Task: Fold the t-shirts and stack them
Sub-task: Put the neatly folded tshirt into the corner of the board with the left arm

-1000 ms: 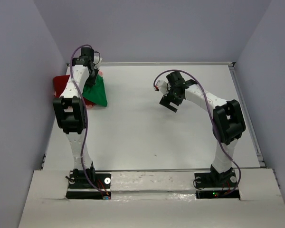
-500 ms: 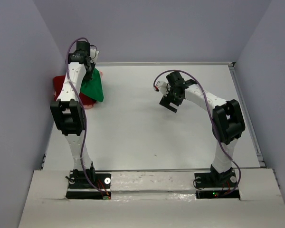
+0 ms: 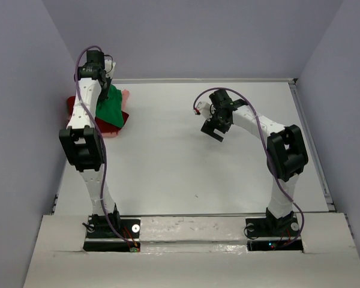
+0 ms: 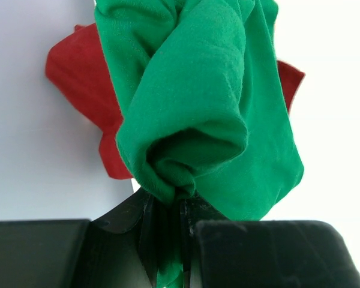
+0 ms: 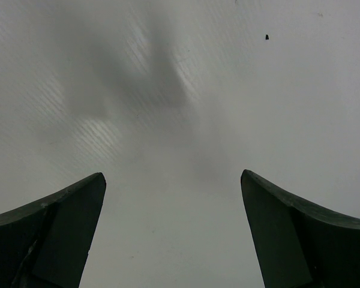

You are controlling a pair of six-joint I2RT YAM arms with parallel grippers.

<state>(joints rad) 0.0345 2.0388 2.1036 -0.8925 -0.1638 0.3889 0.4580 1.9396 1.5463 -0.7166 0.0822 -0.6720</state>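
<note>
Right, my left claw [image 4: 168,210] is pinched tight on a bunched wad of the green shirt [image 4: 198,108], dangling over the dark red shirt [image 4: 78,66] at the far left (my right claw [image 5: 173,177] gapes idle, well apart), so letting go now could dump a crumpled heap.

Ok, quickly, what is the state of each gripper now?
The left gripper is closed on the green shirt.
The right gripper is open and holds nothing.

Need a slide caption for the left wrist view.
Left gripper shut on bunched bright green cloth t-shirt, with dark red cloth t-shirt behind it.
</note>
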